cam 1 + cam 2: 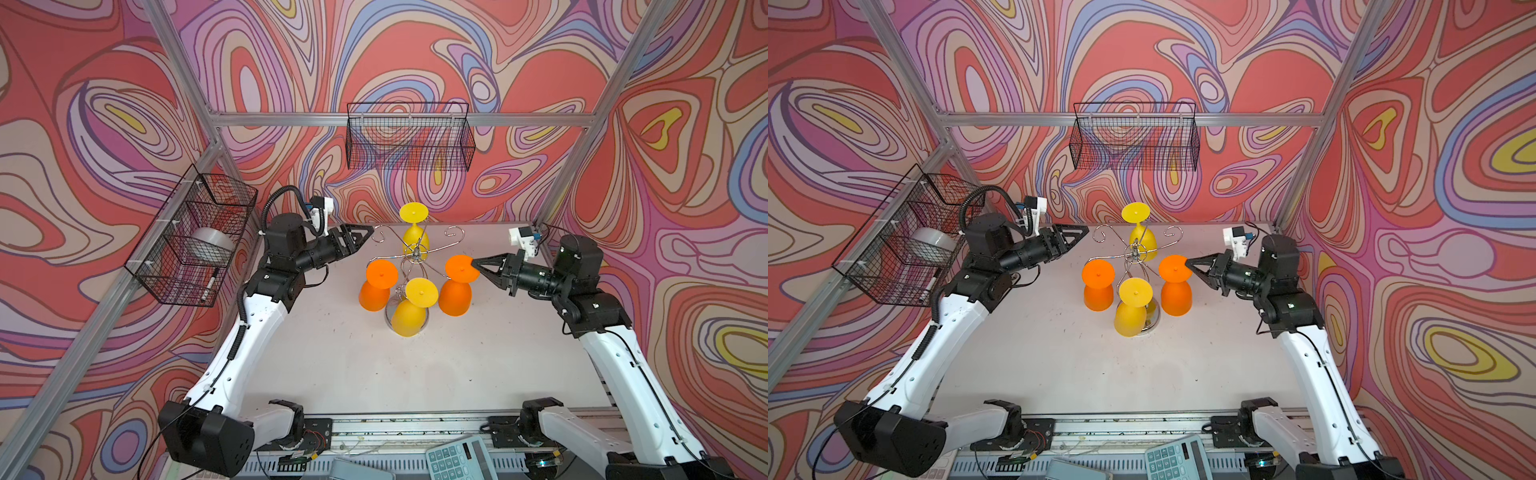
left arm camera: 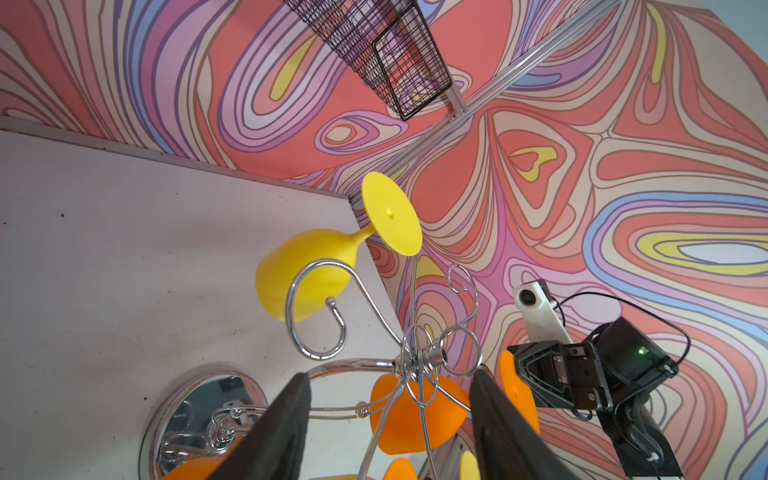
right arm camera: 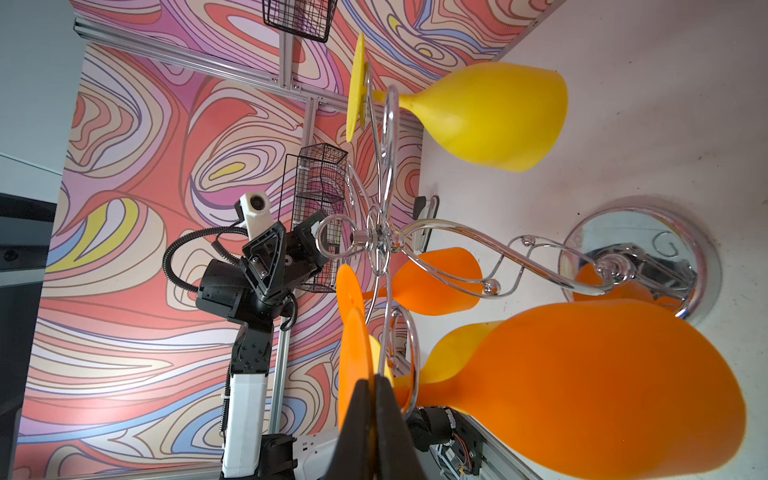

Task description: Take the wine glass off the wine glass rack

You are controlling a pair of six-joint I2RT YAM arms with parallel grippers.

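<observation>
The chrome wine glass rack (image 1: 415, 255) (image 1: 1136, 249) stands mid-table on its mirror base (image 2: 199, 399). Four wine glasses hang upside down from its hooks. Two are orange, at the left (image 1: 376, 291) and at the right (image 1: 455, 297) (image 3: 602, 386). Two are yellow, at the front (image 1: 409, 316) and at the back (image 1: 415, 237). My right gripper (image 1: 473, 262) (image 3: 375, 380) is shut on the edge of the right orange glass's foot disc (image 1: 1173, 268). My left gripper (image 1: 365, 232) (image 2: 390, 374) is open beside the rack's back-left hook (image 2: 316, 307), holding nothing.
A black mesh basket (image 1: 409, 137) hangs on the back wall. Another (image 1: 191, 237) on the left wall holds a tape roll (image 1: 212, 245) and a pen. A calculator (image 1: 457, 459) lies at the front edge. Aluminium frame posts run up the corners.
</observation>
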